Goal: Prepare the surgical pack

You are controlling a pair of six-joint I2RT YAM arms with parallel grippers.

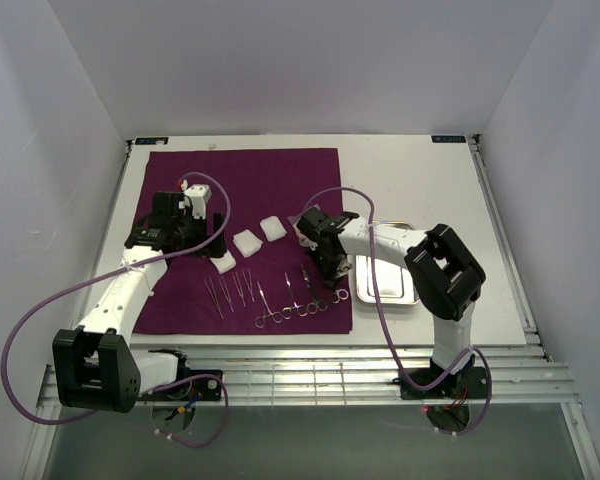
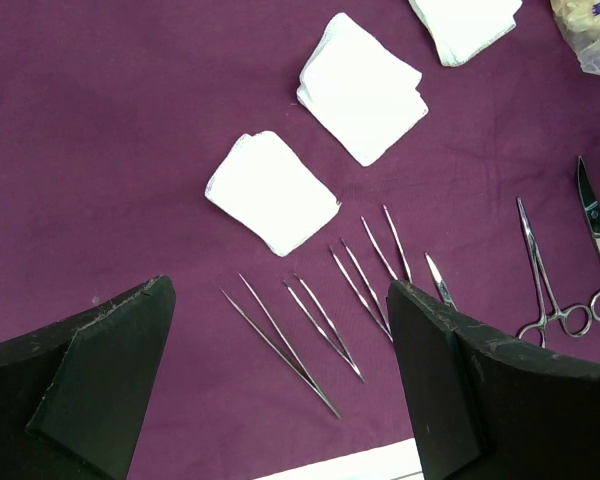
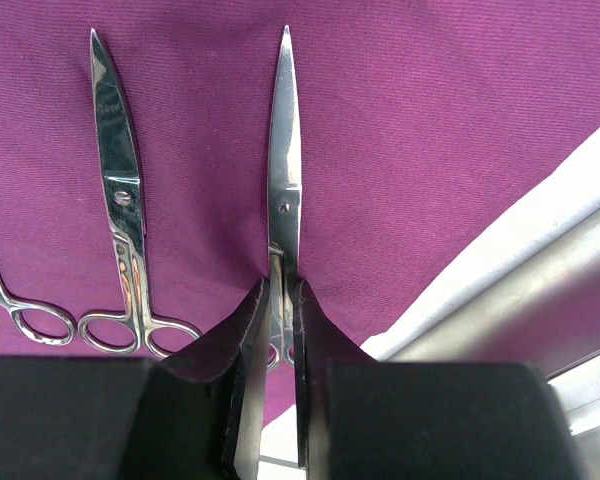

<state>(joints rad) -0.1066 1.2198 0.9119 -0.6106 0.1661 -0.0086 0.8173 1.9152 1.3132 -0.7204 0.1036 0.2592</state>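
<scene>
The scissors [image 3: 283, 170] lie at the right end of the instrument row on the purple cloth [image 1: 270, 180], clenched in your right gripper [image 3: 281, 295]. This looks like the pick-up. Next, lift straight, clear of the second pair [image 3: 115, 180]. Your left gripper [image 2: 280, 300] hangs released over the tweezers [image 2: 290, 350], near the gauze [image 2: 272, 192]. The tray [image 1: 405, 297] sits beside the cloth on the white tabletop [image 1: 430, 190], with white walls [image 1: 280, 60] around.

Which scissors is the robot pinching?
The scissors closest to the edge of the purple cloth. The right gripper has its jaws shut on them just below the pivot. The other scissors beside them lie free, untouched.
</scene>
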